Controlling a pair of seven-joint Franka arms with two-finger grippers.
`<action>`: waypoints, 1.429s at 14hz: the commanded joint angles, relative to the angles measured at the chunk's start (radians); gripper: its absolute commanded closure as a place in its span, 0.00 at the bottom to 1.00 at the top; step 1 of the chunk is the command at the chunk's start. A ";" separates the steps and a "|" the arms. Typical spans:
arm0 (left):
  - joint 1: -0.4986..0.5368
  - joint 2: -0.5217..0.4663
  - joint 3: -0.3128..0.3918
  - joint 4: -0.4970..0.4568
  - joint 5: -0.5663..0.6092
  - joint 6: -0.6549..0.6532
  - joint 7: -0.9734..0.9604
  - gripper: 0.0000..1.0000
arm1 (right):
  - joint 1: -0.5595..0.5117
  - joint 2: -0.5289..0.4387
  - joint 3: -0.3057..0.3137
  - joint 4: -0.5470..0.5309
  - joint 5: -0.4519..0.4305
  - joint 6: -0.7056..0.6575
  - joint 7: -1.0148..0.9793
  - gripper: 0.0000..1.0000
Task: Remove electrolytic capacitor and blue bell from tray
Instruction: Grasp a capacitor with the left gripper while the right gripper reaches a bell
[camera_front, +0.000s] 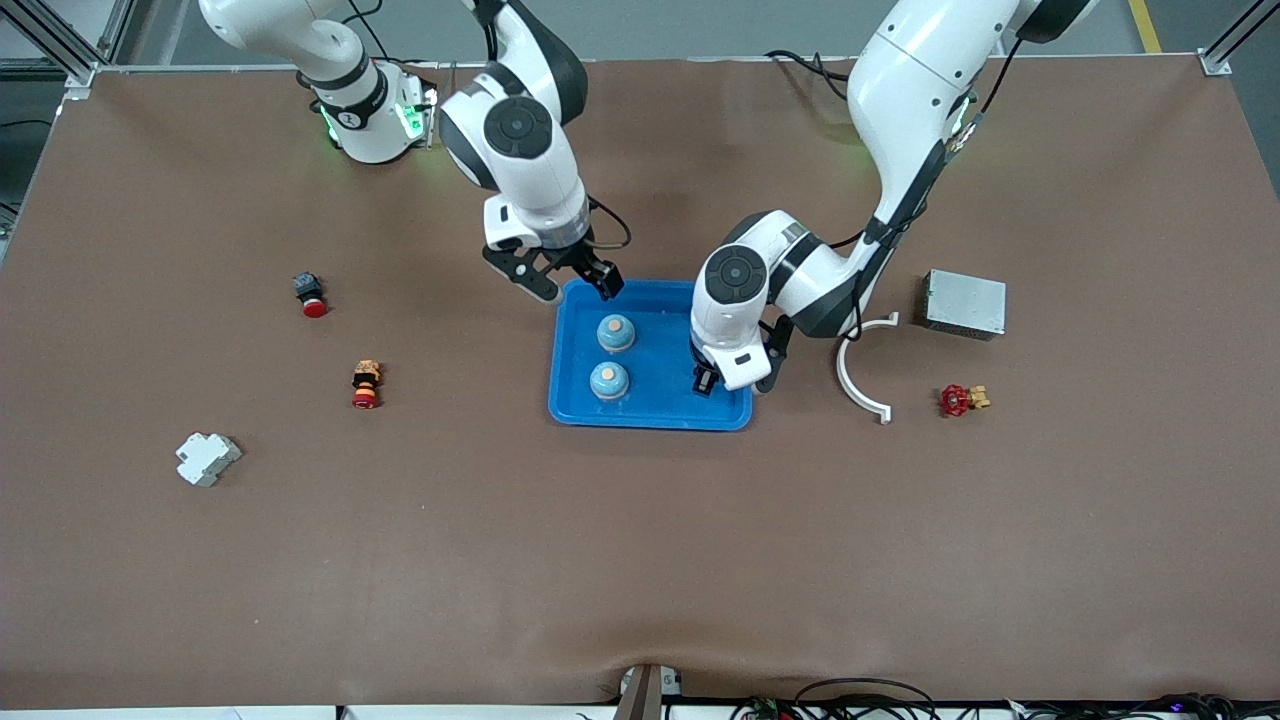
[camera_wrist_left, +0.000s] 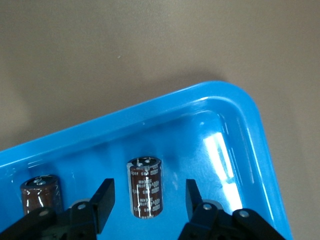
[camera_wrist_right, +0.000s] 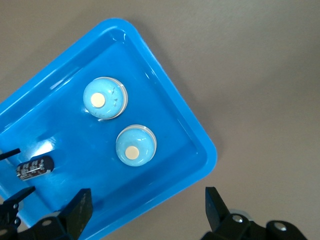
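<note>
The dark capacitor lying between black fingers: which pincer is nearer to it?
Left. The left pincer straddles that capacitor inside the tray; the right pincer hangs over the tray's rim.

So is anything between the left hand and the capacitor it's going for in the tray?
Nothing visible. The left hand is low in the blue tray with one finger on each side of a brown capacitor and a gap on both sides. A second capacitor lies beside it, outside the fingers.

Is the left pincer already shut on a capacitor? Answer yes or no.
No: in the left wrist view the left pincer straddles a capacitor in the tray, with gaps on both sides.
</note>
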 joint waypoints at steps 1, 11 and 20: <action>-0.024 0.027 0.008 0.009 0.025 0.007 -0.026 0.42 | 0.020 0.119 -0.016 0.110 -0.016 -0.010 0.040 0.00; -0.010 -0.049 0.011 0.016 0.025 -0.080 -0.025 1.00 | 0.035 0.255 -0.022 0.152 -0.062 0.082 0.077 0.00; 0.195 -0.324 0.005 -0.069 0.023 -0.321 0.157 1.00 | 0.055 0.315 -0.022 0.154 -0.107 0.138 0.143 0.00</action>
